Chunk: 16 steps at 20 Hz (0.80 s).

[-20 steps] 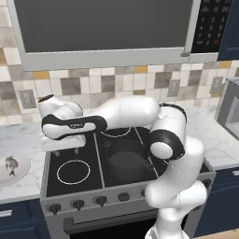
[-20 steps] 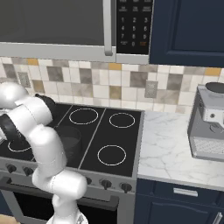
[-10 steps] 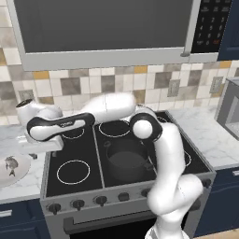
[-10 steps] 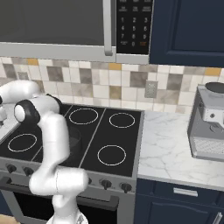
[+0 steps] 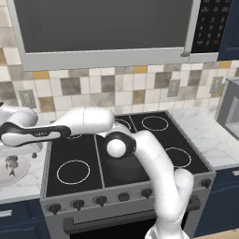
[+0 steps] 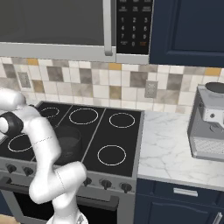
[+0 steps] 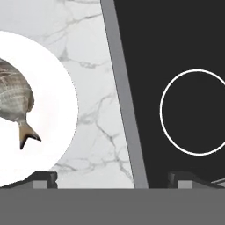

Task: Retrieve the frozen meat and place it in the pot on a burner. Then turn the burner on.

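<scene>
One arm stretches left past the stove edge point(image 7: 125, 101) over the tabletop point(image 7: 99, 114). Gripper point(image 7: 112, 178) spread wide and empty; white plate point(image 7: 52, 118) at its 10 o'clock holds the frozen meat point(image 7: 13, 99), tail toward 5 o'clock.

Below my pincer point(image 7: 112, 178) lies a marble counter point(image 7: 103, 132) beside the dark stovetop point(image 7: 176, 44), split by the stove's grey edge strip point(image 7: 125, 110). My two finger tips point(image 7: 41, 179) stand wide apart, one low over a white plate point(image 7: 57, 105), the other over the stovetop. The frozen meat point(image 7: 13, 103) lies on that plate, tail toward me, partly cut off by the frame. A white burner ring point(image 7: 195, 112) marks the stovetop.
</scene>
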### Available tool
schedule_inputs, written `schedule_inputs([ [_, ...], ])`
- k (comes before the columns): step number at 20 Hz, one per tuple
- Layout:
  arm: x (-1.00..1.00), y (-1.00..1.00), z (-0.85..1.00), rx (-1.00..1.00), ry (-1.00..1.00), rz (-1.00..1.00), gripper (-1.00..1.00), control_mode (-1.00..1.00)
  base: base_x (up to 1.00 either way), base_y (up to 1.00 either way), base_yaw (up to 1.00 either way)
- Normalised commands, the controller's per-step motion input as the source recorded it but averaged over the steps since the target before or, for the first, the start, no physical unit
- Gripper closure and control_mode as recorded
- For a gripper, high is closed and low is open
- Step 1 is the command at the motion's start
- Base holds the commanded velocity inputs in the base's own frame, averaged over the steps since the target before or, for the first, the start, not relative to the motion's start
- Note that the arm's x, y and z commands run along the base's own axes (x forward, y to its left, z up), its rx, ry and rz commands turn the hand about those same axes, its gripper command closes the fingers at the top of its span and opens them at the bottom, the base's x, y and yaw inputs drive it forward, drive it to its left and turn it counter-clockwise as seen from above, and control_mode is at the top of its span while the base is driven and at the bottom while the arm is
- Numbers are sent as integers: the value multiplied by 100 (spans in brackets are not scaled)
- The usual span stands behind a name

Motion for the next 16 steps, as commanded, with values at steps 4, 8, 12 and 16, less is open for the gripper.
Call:
schedule_inputs([
  [4,27,51,-7,2,-5,0,-100,-100,0,0,0],
  [8,51,35,-22,10,0,18,-100,-100,0,0,0],
  [12,46,28,-19,13,6,23,-100,-100,0,0,0],
  [16,28,42,-4,3,7,14,-100,-100,0,0,0],
])
